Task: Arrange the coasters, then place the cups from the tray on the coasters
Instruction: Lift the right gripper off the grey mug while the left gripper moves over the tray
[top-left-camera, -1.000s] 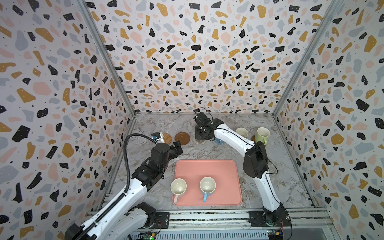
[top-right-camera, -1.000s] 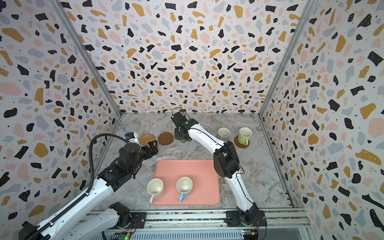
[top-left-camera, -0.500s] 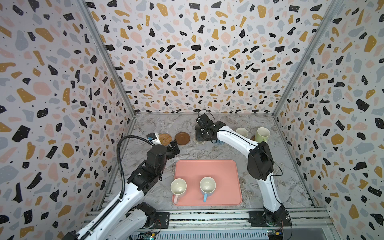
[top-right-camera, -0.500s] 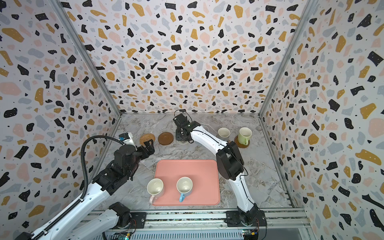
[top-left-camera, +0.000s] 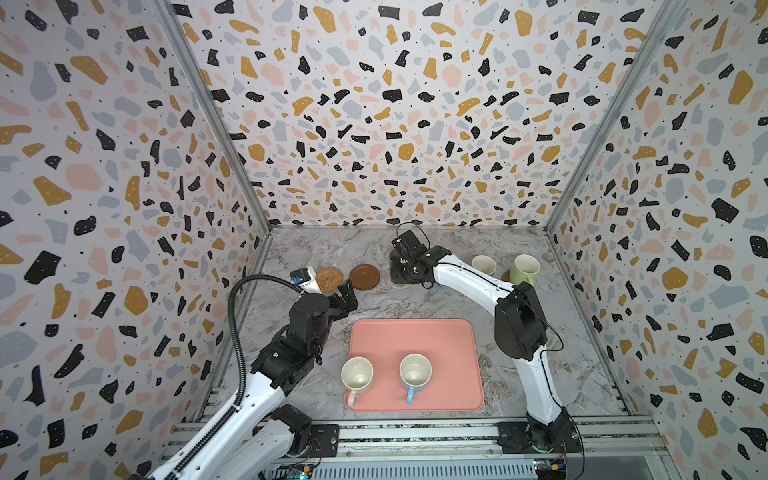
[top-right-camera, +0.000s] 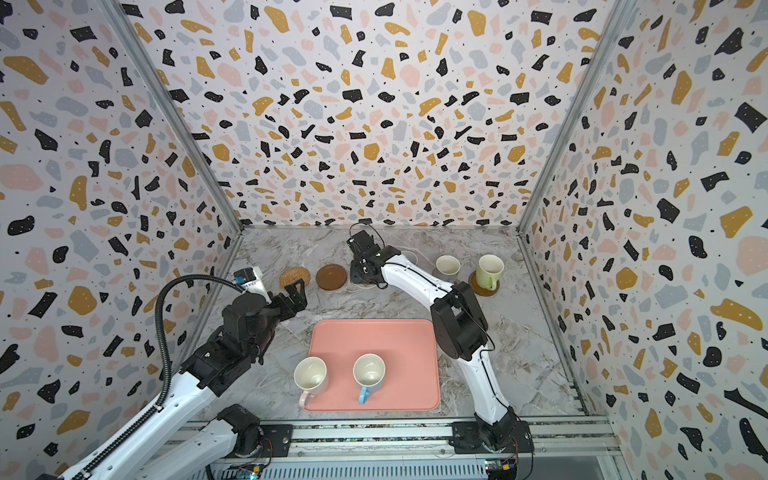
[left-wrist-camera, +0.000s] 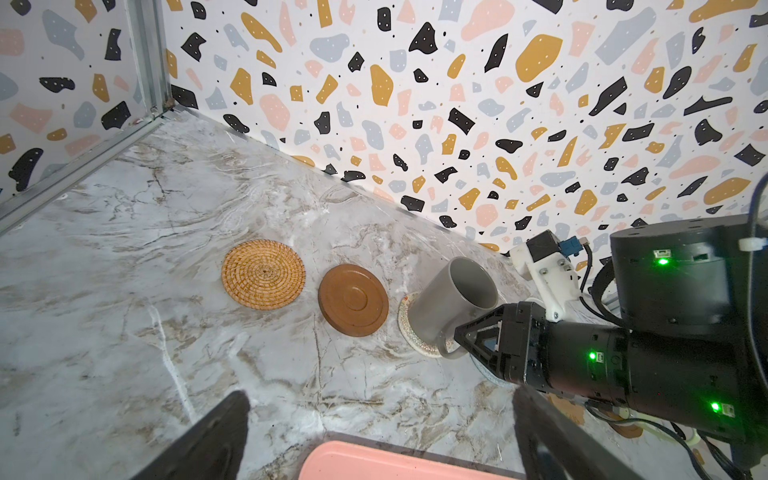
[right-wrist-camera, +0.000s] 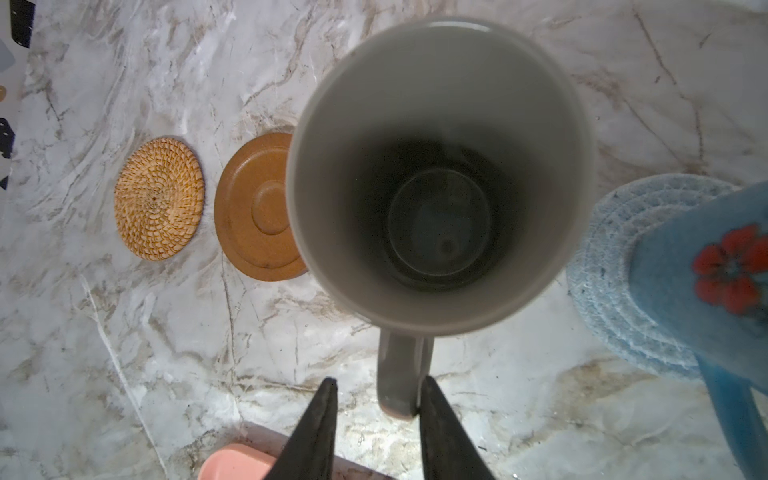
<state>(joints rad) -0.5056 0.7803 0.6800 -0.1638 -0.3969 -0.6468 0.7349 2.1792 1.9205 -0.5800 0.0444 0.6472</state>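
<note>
tray (top-right-camera: 399, 345) holds: pink-handled cup (top-right-camera: 311, 376), blue-handled cup (top-right-camera: 369, 372) | left hand (top-right-camera: 302, 291): spread wide, near woven coaster (top-right-camera: 291, 275)

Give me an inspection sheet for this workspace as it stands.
Surface: marble-pattern tabletop, no spills seen.
Job's things: tray holds pink-handled cup and blue-handled cup; orange woven coaster and brown disc bare; dark grey mug on beige coaster; flowered blue mug on light-blue coaster; green cup on second brown disc; another cup beside it.
Clutter: nothing seen.
Grippers: left gripper open, empty, by the orange woven coaster; right gripper astride the grey mug's handle, gap on one side.
Cables: black conduit loops off left arm; thin wire by right gripper.
Surroundings: terrazzo walls; metal rail in front.
</note>
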